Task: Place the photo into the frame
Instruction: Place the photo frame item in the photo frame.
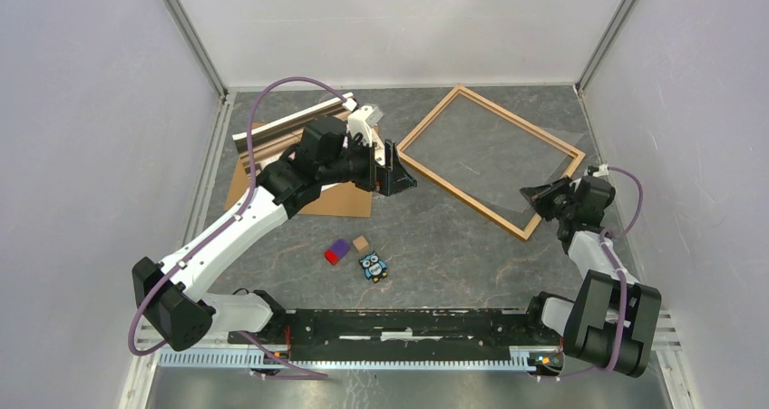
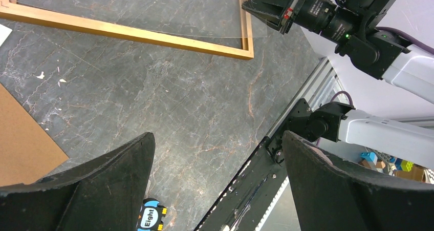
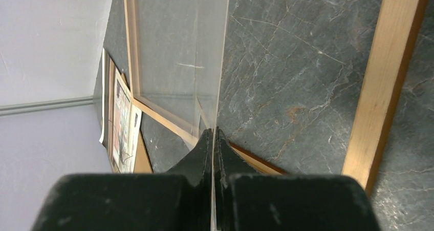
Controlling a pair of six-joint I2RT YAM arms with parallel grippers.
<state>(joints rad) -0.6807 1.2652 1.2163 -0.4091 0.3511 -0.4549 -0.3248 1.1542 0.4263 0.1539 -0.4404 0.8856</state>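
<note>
The right gripper [image 1: 542, 197] is clenched on a corner of the clear sheet [image 1: 490, 150], which overhangs a rail of the frame [image 1: 462, 192]. The left gripper [image 1: 394, 169] hangs released by the frame's left corner. The photo [image 3: 121, 119] lies well apart on the cardboard [image 1: 349, 200], under the left arm. Judging from this, square the sheet inside the rails and lay it flat before fetching the photo

Top camera high, looking down — wrist cameras close (steeply angled), all sharing the frame [image 1: 462, 194]
</note>
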